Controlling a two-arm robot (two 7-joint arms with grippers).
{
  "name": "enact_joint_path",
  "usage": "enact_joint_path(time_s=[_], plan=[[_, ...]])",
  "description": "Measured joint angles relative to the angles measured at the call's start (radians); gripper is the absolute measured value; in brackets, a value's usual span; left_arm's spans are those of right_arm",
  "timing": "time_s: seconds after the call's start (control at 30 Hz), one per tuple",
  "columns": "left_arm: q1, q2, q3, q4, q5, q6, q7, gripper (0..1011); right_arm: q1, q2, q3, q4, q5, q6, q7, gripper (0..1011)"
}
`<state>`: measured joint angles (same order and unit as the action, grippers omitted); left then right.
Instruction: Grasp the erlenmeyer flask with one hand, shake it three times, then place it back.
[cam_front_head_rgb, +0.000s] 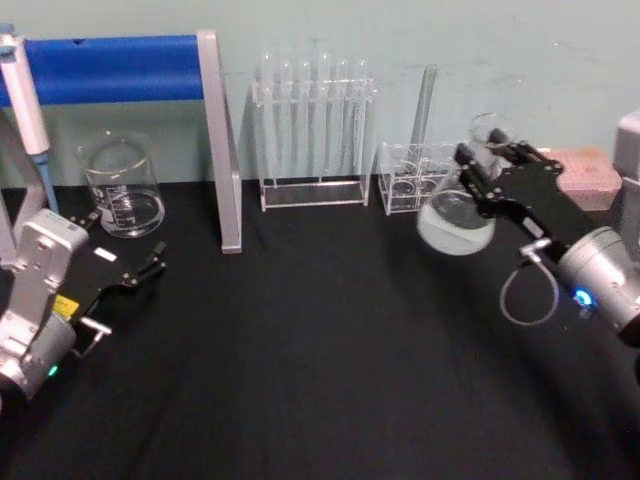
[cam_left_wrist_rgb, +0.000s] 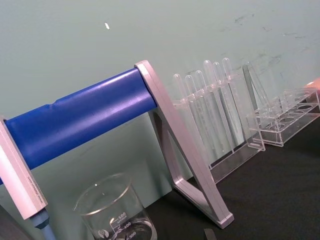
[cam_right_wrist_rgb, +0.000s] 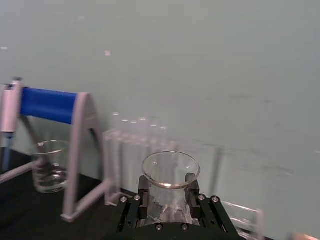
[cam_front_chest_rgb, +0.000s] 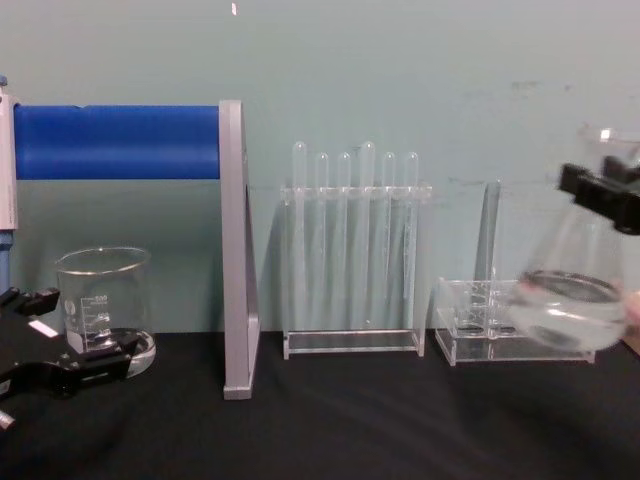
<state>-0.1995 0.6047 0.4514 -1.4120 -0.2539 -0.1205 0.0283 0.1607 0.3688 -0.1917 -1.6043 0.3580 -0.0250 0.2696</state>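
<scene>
The erlenmeyer flask (cam_front_head_rgb: 455, 220) is a clear conical flask with a little liquid in its wide base. It hangs tilted above the black table at the right, in front of a low clear rack. My right gripper (cam_front_head_rgb: 484, 162) is shut on its narrow neck just under the flared rim. In the chest view the flask (cam_front_chest_rgb: 568, 300) hangs off the table with the right gripper (cam_front_chest_rgb: 603, 185) at its neck. The right wrist view shows the flask's rim (cam_right_wrist_rgb: 170, 175) between the black fingers (cam_right_wrist_rgb: 143, 195). My left gripper (cam_front_head_rgb: 140, 272) rests open at the table's left, also seen low in the chest view (cam_front_chest_rgb: 45, 340).
A glass beaker (cam_front_head_rgb: 122, 187) stands at the back left under a blue roller on a grey frame (cam_front_head_rgb: 220, 150). A tall test tube rack (cam_front_head_rgb: 312, 130) and a low clear rack (cam_front_head_rgb: 405, 185) line the back wall. A pink box (cam_front_head_rgb: 585, 175) lies at the far right.
</scene>
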Motion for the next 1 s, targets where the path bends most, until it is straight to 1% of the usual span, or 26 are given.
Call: enact_joint_path(time_s=[0.07,0.1,0.13,0.23,0.37,0.4,0.43,0.47,0.57,0.63,0.73,0.77,0.8,0.9,1.0], plan=[[0.000,0.000,0.000,0.000,0.000,0.000,0.000,1001,0.017,-0.007,-0.017,0.015,0.000,0.000,0.029,450],[0.000,0.000,0.000,0.000,0.000,0.000,0.000,1001,0.031,-0.013,-0.032,0.026,0.000,0.000,0.052,450],[0.000,0.000,0.000,0.000,0.000,0.000,0.000,1001,0.031,-0.013,-0.032,0.026,0.000,0.000,0.052,450],[0.000,0.000,0.000,0.000,0.000,0.000,0.000,1001,0.064,-0.024,-0.073,0.054,0.008,-0.003,0.108,450],[0.000,0.000,0.000,0.000,0.000,0.000,0.000,1001,0.089,-0.032,-0.110,0.073,0.021,-0.006,0.154,450],[0.000,0.000,0.000,0.000,0.000,0.000,0.000,1001,0.100,-0.035,-0.127,0.081,0.027,-0.008,0.174,449],[0.000,0.000,0.000,0.000,0.000,0.000,0.000,1001,0.106,-0.037,-0.137,0.085,0.030,-0.009,0.185,450],[0.000,0.000,0.000,0.000,0.000,0.000,0.000,1001,0.116,-0.040,-0.157,0.093,0.037,-0.011,0.207,450],[0.000,0.000,0.000,0.000,0.000,0.000,0.000,1001,0.129,-0.043,-0.183,0.100,0.047,-0.013,0.235,450],[0.000,0.000,0.000,0.000,0.000,0.000,0.000,1001,0.144,-0.047,-0.212,0.107,0.058,-0.015,0.264,450],[0.000,0.000,0.000,0.000,0.000,0.000,0.000,1001,0.155,-0.049,-0.234,0.111,0.067,-0.019,0.285,449],[0.000,0.000,0.000,0.000,0.000,0.000,0.000,1001,0.155,-0.049,-0.234,0.111,0.067,-0.019,0.285,450],[0.000,0.000,0.000,0.000,0.000,0.000,0.000,1001,0.159,-0.049,-0.243,0.112,0.071,-0.020,0.291,450],[0.000,0.000,0.000,0.000,0.000,0.000,0.000,1001,0.163,-0.048,-0.254,0.113,0.078,-0.022,0.295,450],[0.000,0.000,0.000,0.000,0.000,0.000,0.000,1001,0.164,-0.044,-0.256,0.113,0.082,-0.024,0.292,450]])
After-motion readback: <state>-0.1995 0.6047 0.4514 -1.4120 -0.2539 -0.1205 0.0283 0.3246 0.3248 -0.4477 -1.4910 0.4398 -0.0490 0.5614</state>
